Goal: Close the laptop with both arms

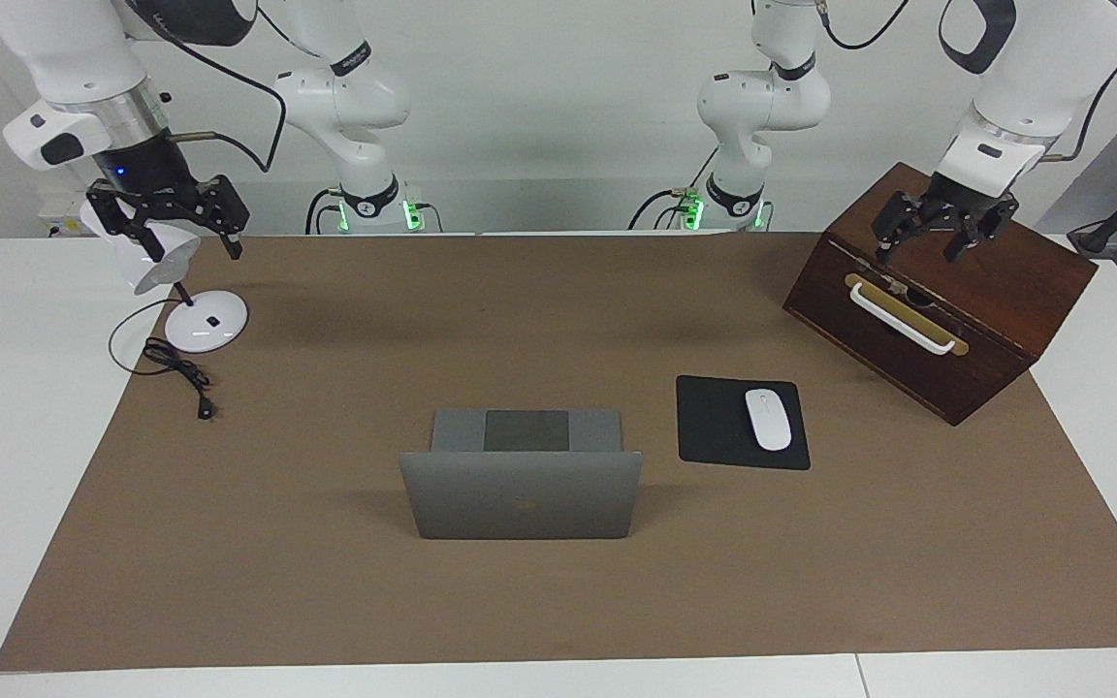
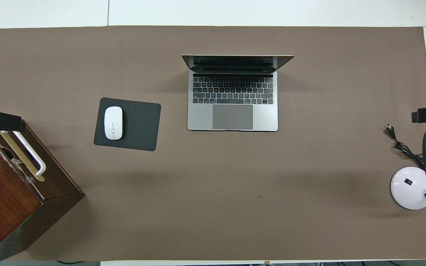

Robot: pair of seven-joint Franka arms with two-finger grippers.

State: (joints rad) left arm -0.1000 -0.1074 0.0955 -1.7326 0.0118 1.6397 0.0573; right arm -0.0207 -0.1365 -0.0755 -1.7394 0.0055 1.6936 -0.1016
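1. The laptop (image 1: 521, 482) stands open mid-counter (image 1: 326, 601), lid upright, beside the mouse pad (image 1: 714, 427).
2. The left gripper (image 1: 942, 231) hangs over the wooden box (image 1: 1005, 291), fingers (image 1: 883, 254) spread wide, holding nothing.
3. The right gripper (image 1: 167, 221) hangs over the desk lamp (image 1: 205, 322), fingers (image 1: 232, 242) spread wide, empty.
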